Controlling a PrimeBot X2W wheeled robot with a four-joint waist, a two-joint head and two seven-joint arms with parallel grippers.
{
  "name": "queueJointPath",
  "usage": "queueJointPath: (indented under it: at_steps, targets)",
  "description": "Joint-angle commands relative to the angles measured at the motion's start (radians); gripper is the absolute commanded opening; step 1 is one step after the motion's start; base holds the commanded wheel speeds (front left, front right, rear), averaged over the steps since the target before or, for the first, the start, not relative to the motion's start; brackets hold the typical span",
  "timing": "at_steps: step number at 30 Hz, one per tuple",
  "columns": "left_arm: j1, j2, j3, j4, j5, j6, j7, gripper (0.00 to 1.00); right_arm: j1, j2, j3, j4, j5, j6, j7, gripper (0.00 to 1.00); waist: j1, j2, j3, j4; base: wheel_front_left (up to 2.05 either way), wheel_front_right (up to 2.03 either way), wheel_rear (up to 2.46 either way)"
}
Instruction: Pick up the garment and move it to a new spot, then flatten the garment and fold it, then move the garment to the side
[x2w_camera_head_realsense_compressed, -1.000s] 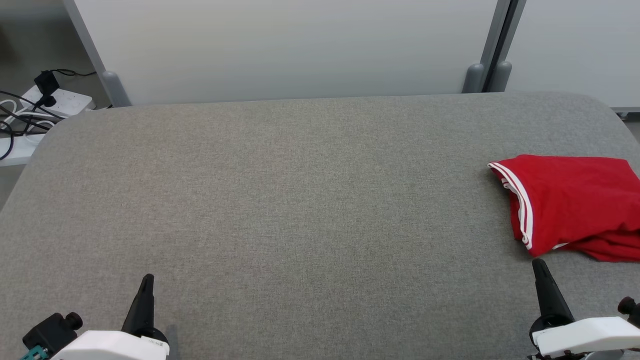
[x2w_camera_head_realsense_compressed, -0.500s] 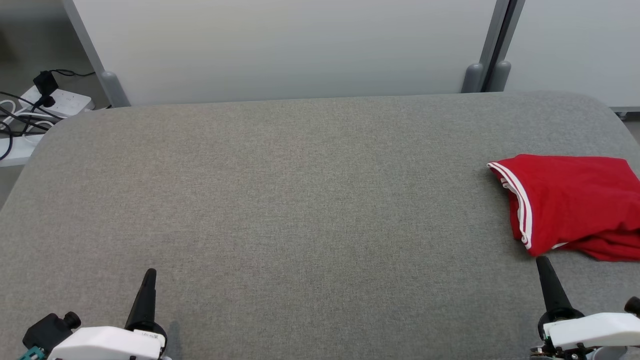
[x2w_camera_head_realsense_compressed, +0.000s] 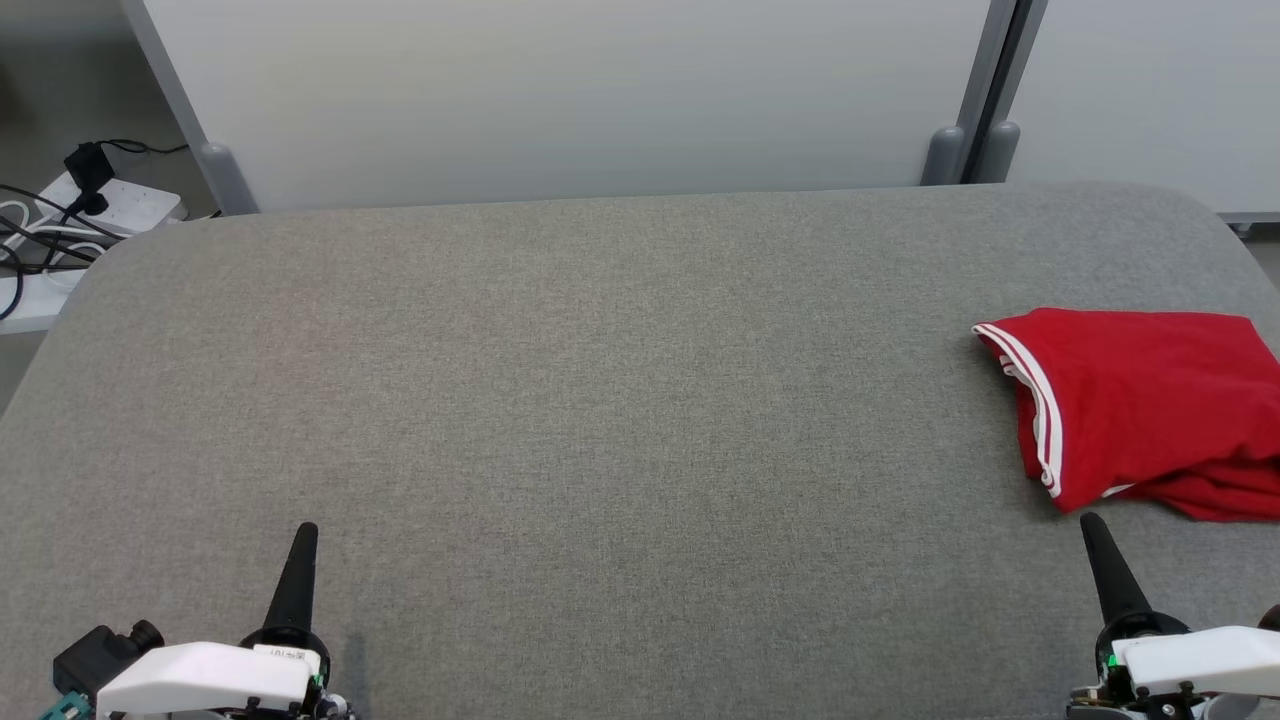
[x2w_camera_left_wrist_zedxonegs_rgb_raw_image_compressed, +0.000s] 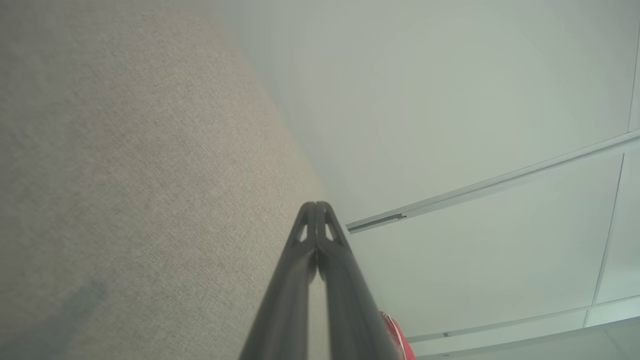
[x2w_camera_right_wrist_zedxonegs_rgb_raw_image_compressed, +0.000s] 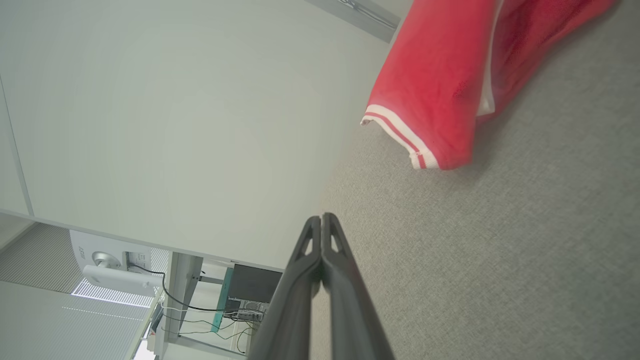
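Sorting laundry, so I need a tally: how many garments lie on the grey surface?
1. The red garment with white-striped trim lies near the right edge of the grey surface, just beyond the right gripper; part of it runs out of frame.

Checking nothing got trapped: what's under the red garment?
The red garment lies on the grey table surface, visible beside it. Anything beneath its folds is covered.

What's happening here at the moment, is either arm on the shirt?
Neither arm is on it. The red shirt lies bunched and roughly folded at the right edge of the grey table. The left gripper and the right gripper are both shut and empty near the front edge. The right one points toward the shirt but is clear of it.
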Motion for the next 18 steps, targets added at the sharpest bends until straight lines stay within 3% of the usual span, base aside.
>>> queueJointPath:
  at_steps: [1, 18]
  targets:
    - [-0.058, 0.011, 0.034, -0.019, -0.028, -0.014, 0.004, 0.00, -0.051, -0.019, 0.010, -0.024, 0.030, -0.002, 0.009, 0.00, 0.0000, -0.0001, 0.000, 0.000, 0.00, 0.00, 0.00]
    - [-0.078, -0.016, 0.065, -0.008, -0.196, -0.039, 0.044, 0.00, -0.070, -0.020, -0.009, -0.006, 0.220, -0.002, 0.046, 0.00, 0.0000, -0.0001, 0.000, -0.003, 0.00, 0.00, 0.00]
